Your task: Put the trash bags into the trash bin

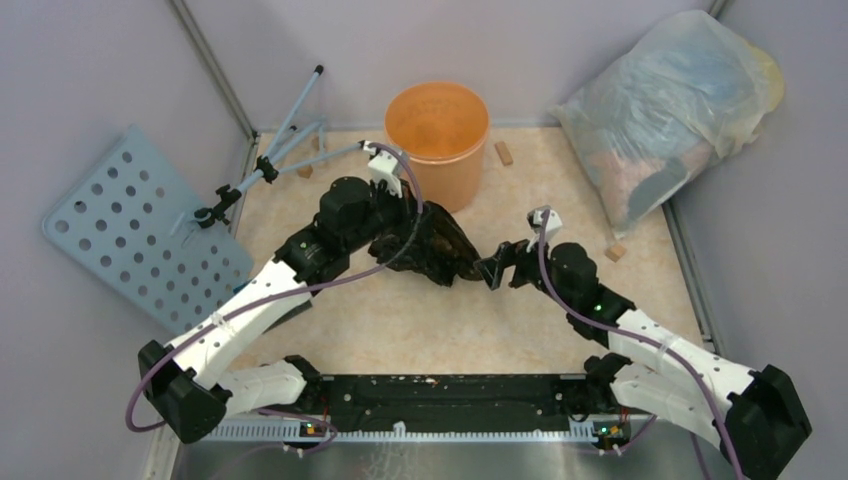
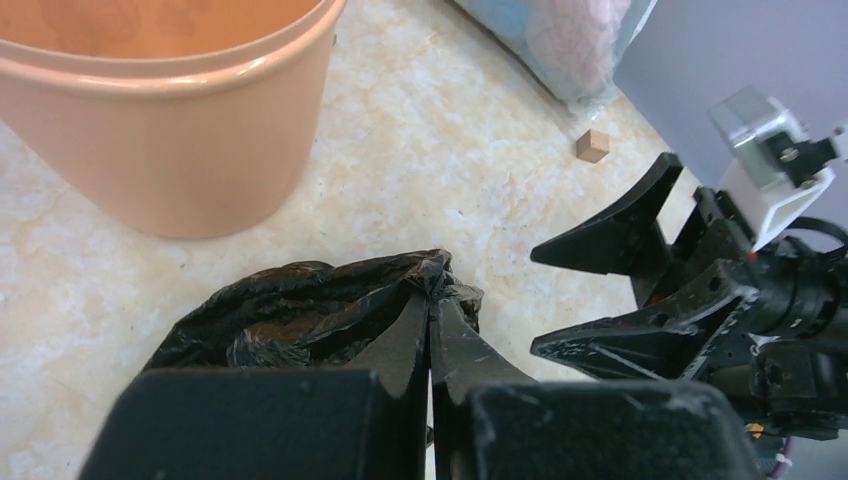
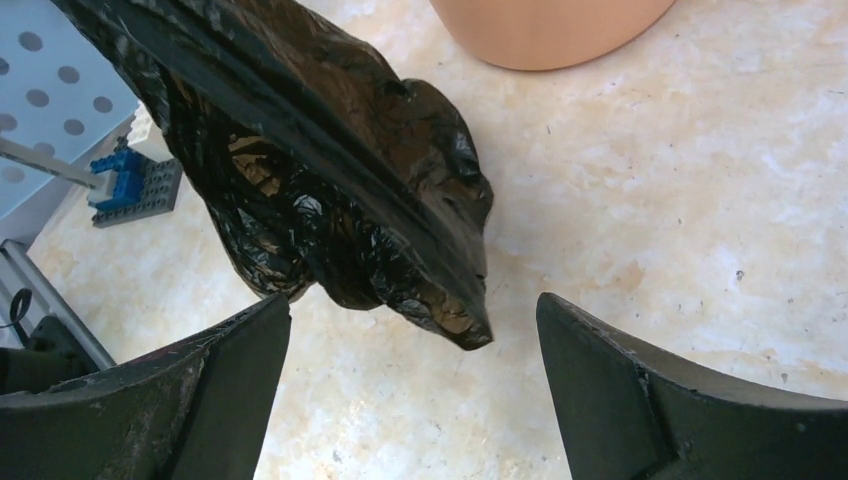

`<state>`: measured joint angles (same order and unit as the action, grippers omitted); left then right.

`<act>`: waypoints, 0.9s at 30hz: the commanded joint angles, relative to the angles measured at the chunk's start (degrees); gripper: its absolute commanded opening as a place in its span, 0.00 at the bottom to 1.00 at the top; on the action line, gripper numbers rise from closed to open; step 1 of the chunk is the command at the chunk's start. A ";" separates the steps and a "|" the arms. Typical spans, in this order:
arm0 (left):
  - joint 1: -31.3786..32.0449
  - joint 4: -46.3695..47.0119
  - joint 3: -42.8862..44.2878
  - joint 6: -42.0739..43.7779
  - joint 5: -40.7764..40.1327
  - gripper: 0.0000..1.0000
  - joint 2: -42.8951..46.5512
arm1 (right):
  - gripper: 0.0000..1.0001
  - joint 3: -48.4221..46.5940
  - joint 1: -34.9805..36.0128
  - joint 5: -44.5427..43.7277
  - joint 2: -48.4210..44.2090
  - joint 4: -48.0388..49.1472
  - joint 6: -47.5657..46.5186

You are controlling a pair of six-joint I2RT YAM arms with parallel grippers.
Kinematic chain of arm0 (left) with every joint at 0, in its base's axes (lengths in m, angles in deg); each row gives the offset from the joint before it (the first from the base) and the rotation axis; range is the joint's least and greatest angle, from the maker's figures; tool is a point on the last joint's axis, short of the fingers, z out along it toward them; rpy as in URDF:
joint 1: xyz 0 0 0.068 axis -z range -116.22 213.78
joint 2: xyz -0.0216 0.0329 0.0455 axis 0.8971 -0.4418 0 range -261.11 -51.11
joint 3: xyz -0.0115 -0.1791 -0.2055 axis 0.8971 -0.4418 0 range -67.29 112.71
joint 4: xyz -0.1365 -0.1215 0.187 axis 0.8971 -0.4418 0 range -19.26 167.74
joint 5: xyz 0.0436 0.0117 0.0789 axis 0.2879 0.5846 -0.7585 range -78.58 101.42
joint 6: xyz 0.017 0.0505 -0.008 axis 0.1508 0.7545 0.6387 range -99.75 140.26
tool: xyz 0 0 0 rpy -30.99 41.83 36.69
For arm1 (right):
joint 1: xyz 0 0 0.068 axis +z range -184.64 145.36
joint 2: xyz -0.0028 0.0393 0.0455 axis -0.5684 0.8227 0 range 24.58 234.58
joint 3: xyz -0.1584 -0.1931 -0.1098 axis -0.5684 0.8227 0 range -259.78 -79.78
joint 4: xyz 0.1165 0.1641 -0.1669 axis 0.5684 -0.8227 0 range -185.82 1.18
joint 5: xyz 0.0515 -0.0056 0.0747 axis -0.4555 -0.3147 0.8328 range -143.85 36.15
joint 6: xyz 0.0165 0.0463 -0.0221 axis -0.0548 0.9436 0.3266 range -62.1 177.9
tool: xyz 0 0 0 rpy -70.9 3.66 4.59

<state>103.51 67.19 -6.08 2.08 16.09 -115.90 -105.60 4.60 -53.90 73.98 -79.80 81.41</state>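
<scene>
The orange trash bin point(image 1: 437, 130) stands upright at the back middle of the table, and its wall shows in the left wrist view point(image 2: 170, 130). A crinkled black trash bag point(image 1: 435, 245) sits just in front of the bin. My left gripper point(image 2: 432, 295) is shut on a pinched fold of the bag point(image 2: 290, 310). My right gripper point(image 1: 492, 270) is wide open just right of the bag and holds nothing. In the right wrist view the bag point(image 3: 330, 170) hangs ahead of the spread jaws of the right gripper point(image 3: 412, 300), its lowest tip between the fingertips and touching neither.
A big translucent stuffed bag point(image 1: 670, 110) leans in the back right corner. A perforated blue-grey panel point(image 1: 130, 230) and a thin metal stand point(image 1: 290, 130) are at the left. Small wooden blocks point(image 1: 503, 152) point(image 1: 615, 252) lie on the table. Blue toy bricks point(image 3: 125, 180) sit at the left edge.
</scene>
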 commanded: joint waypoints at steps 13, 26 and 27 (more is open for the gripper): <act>-0.17 2.30 4.84 -2.47 2.94 0.00 3.17 | 0.93 -8.76 0.83 -15.57 12.73 2.28 6.87; -0.22 0.50 8.11 -1.17 1.08 0.00 5.20 | 0.93 -16.04 -0.20 -25.86 24.66 -2.40 23.07; -0.26 -0.29 8.91 -0.30 -0.01 0.00 5.59 | 0.92 -15.80 -0.55 -24.82 25.12 -2.54 22.89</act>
<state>103.51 66.60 -1.78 -0.13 18.62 -113.43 -118.82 4.67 -77.44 97.13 -80.70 101.25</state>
